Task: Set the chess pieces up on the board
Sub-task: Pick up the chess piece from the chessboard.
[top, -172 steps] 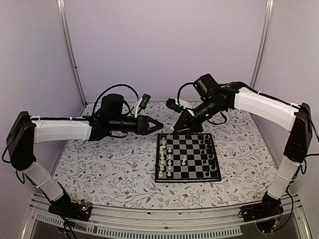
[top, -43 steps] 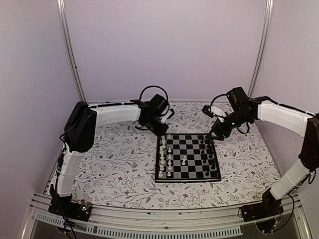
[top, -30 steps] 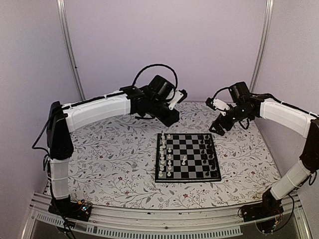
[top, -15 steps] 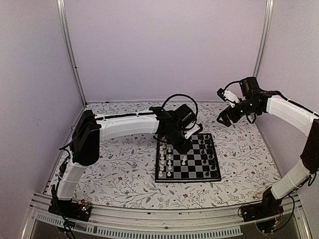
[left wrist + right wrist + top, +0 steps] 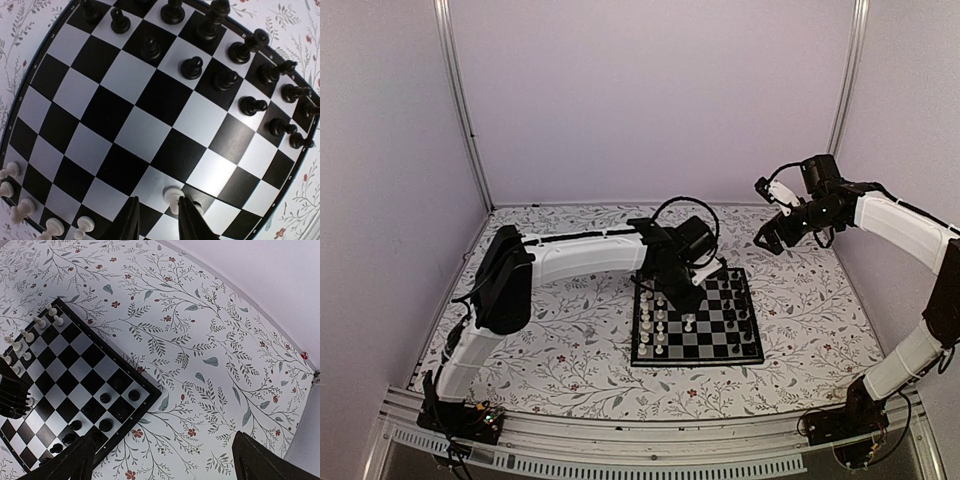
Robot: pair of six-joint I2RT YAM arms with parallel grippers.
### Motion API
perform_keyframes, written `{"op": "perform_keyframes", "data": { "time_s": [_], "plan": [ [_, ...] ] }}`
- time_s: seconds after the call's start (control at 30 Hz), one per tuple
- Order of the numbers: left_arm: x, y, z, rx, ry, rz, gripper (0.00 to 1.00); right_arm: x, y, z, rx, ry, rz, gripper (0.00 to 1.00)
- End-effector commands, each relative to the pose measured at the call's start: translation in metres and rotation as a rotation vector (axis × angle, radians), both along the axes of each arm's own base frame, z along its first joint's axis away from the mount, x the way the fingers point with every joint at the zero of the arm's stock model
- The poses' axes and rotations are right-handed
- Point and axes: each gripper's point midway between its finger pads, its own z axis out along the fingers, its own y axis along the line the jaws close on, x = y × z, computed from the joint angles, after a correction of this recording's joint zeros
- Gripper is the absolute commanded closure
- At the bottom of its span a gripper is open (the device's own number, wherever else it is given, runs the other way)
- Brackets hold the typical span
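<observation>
The board lies mid-table, with white chess pieces in its two left columns and black ones on the right. Two white pieces stand close together near the middle. My left gripper hangs over the board, tips pointing down. In the left wrist view its jaws stand partly open, and one of those two white pieces is close against the inner side of the right finger, with a gap to the other. My right gripper is raised at the back right, wide open and empty.
Floral table cover surrounds the board. Black pieces line the far side in the left wrist view. The board's corner and the left arm's tip show in the right wrist view. Walls and metal posts enclose the table.
The left arm swung from the back of the table to over the board and dipped toward the two white pieces near the middle, jaws narrowing slightly. The right arm pulled back to the right.
</observation>
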Motion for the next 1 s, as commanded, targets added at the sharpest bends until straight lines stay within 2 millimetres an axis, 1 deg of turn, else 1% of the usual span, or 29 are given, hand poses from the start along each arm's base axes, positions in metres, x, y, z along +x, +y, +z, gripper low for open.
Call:
{"op": "perform_keyframes", "data": {
  "time_s": [0.0,0.23,0.43,0.57,0.63,0.7,0.83,0.9,0.97],
  "plan": [
    [-0.006,-0.001,-0.007,0.019,0.026,-0.009,0.71,-0.005,0.002,-0.003,0.015,0.015,0.009,0.01],
    [-0.010,0.002,-0.019,0.044,0.053,-0.017,0.76,-0.004,0.004,-0.006,0.019,0.025,0.014,0.01],
    [-0.011,0.000,-0.022,0.044,0.065,-0.021,0.79,-0.004,0.005,-0.008,0.021,0.032,0.017,0.01],
    [-0.008,0.000,-0.022,0.044,0.067,-0.018,0.85,-0.004,0.005,-0.009,0.021,0.038,0.019,0.01],
    [-0.005,0.000,-0.019,0.036,0.059,-0.015,0.89,-0.004,0.005,-0.009,0.021,0.038,0.019,0.01],
    [0.002,-0.001,-0.011,0.023,0.040,-0.009,0.92,-0.004,0.005,-0.010,0.022,0.040,0.020,0.01],
    [0.024,0.001,0.011,-0.023,-0.006,0.024,0.94,-0.004,0.006,-0.012,0.020,0.043,0.021,0.01],
    [0.036,0.006,0.019,-0.038,-0.024,0.046,0.95,-0.004,0.006,-0.011,0.020,0.043,0.022,0.01],
    [0.049,0.014,0.023,-0.039,-0.036,0.074,0.95,-0.004,0.006,-0.012,0.018,0.045,0.021,0.01]
  ]
}}
